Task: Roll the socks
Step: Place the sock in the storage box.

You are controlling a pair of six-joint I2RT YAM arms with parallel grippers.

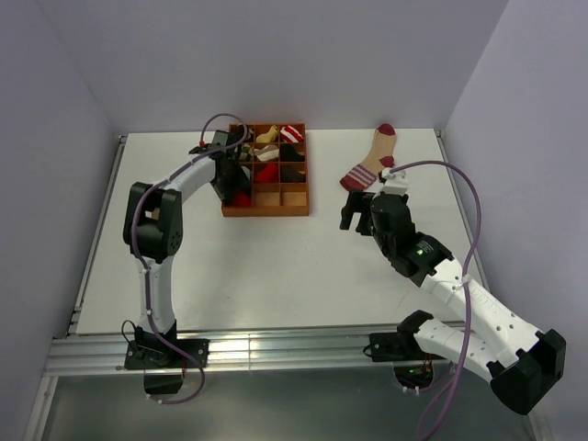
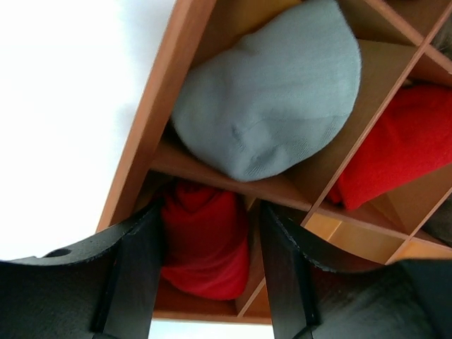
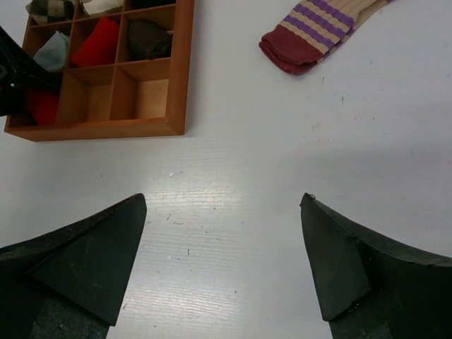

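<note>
My left gripper [image 2: 212,208] straddles the red sock [image 2: 205,254] in the tray's [image 3: 106,129] corner compartment, fingers parted. My right gripper [image 3: 222,201] gapes wide, the striped sock [image 3: 311,32] lying ahead to its right.

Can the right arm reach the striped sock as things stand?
Probably yes: the right gripper is open, the striped sock lies flat just ahead, only bare table between; the tray sits aside.
</note>
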